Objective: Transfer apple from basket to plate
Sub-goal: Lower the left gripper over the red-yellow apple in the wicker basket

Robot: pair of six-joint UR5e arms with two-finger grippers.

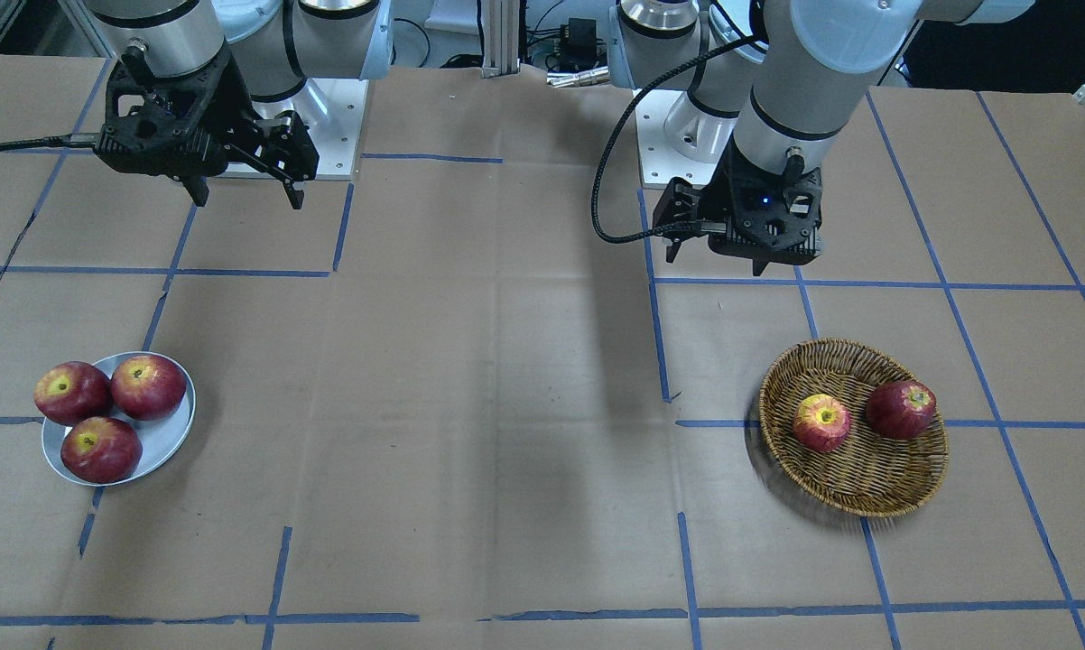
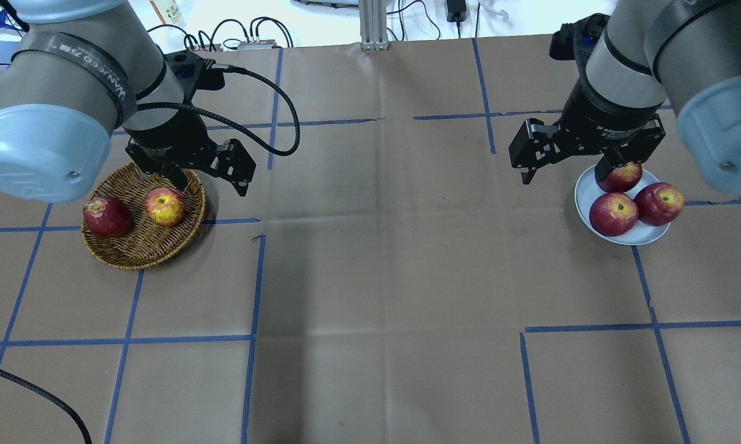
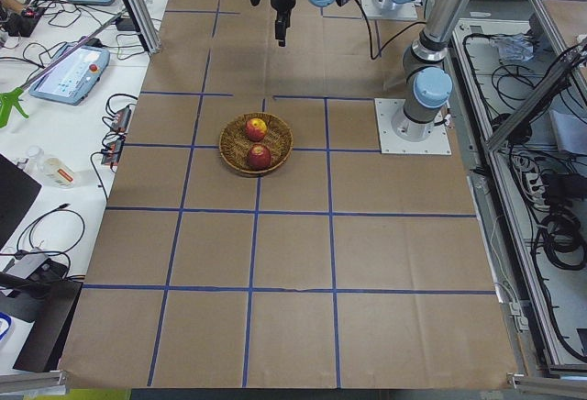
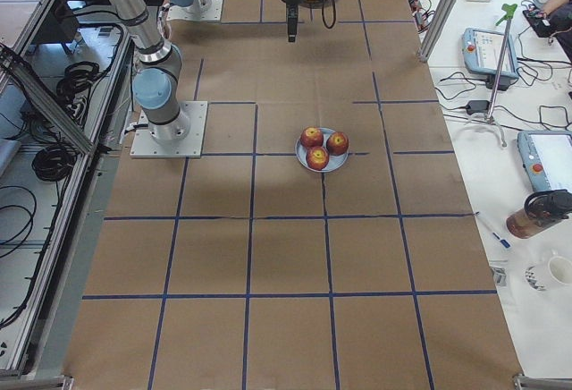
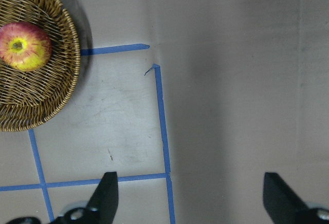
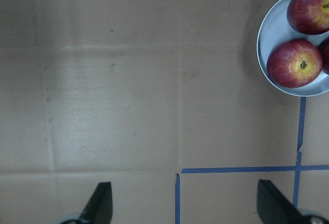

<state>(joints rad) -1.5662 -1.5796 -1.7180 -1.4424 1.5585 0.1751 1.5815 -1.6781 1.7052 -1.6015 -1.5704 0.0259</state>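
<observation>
Front-facing view: the apple (image 1: 821,422), yellow-streaked top up, sits in the wicker basket (image 1: 860,504), near but apart from a darker apple (image 1: 901,409). The left hand (image 1: 717,257) hangs above the tabletop (image 1: 506,406) on the robot's side of the basket and holds nothing. The right hand (image 1: 246,194) hangs near its arm's base, well apart from the plate (image 1: 165,440), which carries three deep red apples (image 1: 148,386) crowded together. Overhead view: the left hand shows over the basket's far rim and the right hand over the plate's far edge; both look raised, and neither touches fruit. Left side view: the basket and its two apples are plain, but the hands are too small to judge. Right side view: the plate and its three apples are plain, and the hands are again too small. Left wrist view: the fingertips (image 5: 107,190) are spread wide at the bottom edge, with only bare tabletop and blue tape lines (image 5: 162,111) between them. The apple lies in the basket at upper left, off the grasp line. Right wrist view: the fingers (image 6: 100,198) are spread equally wide with nothing between them, and the plate is at the upper right corner. Judgement: the transfer of this apple has not begun, so approach, grasp, carry and placement are all left. The plate has little bare room, so the set-down looks tight.
</observation>
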